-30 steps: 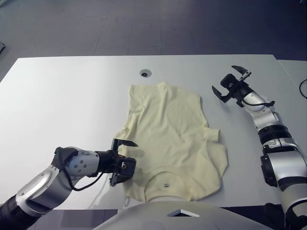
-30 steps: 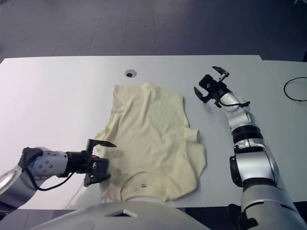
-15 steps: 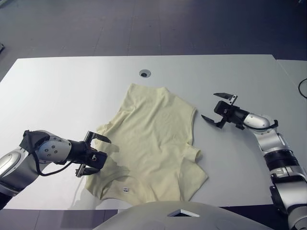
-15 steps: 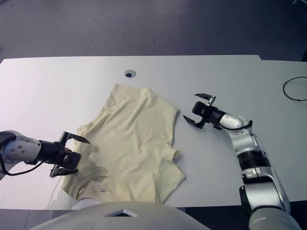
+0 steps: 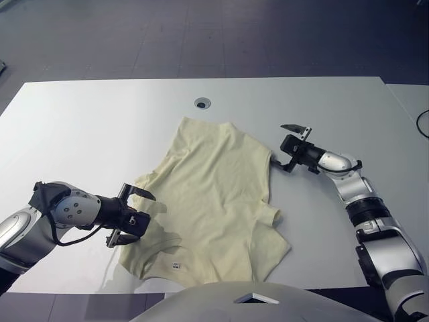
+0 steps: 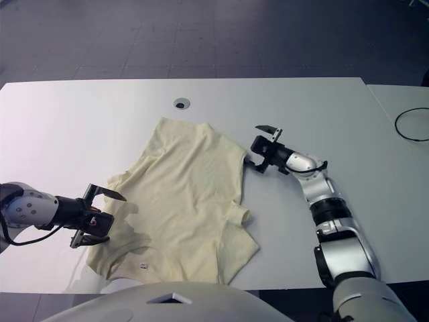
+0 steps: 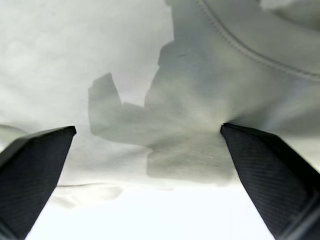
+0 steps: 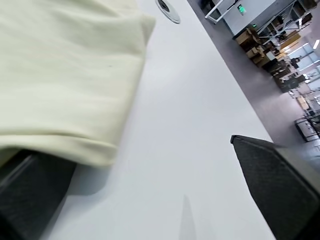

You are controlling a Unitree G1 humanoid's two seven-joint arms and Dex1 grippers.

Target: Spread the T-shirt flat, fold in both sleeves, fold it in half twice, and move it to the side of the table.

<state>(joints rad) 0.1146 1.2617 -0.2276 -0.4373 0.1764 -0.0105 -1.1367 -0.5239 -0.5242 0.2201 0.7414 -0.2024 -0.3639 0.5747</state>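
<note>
A cream T-shirt (image 5: 218,188) lies rumpled on the white table (image 5: 87,127), collar and label toward the near edge, hem toward the far side. My left gripper (image 5: 129,216) stands open at the shirt's near left edge, and in the left wrist view the cloth (image 7: 240,75) lies just ahead of its spread fingers (image 7: 35,165). My right gripper (image 5: 289,146) is open at the shirt's far right corner. In the right wrist view the folded shirt edge (image 8: 65,75) lies over one finger, with the other finger (image 8: 272,175) out over bare table.
A round cable hole (image 5: 203,102) sits in the table just beyond the shirt. A black cable loop (image 6: 412,124) lies on the neighbouring table at the right. Bare tabletop stretches to the left and right of the shirt.
The shirt's collar end was dragged left with the left gripper, which has since held still. The right gripper has come down and left to the shirt's far right corner.
</note>
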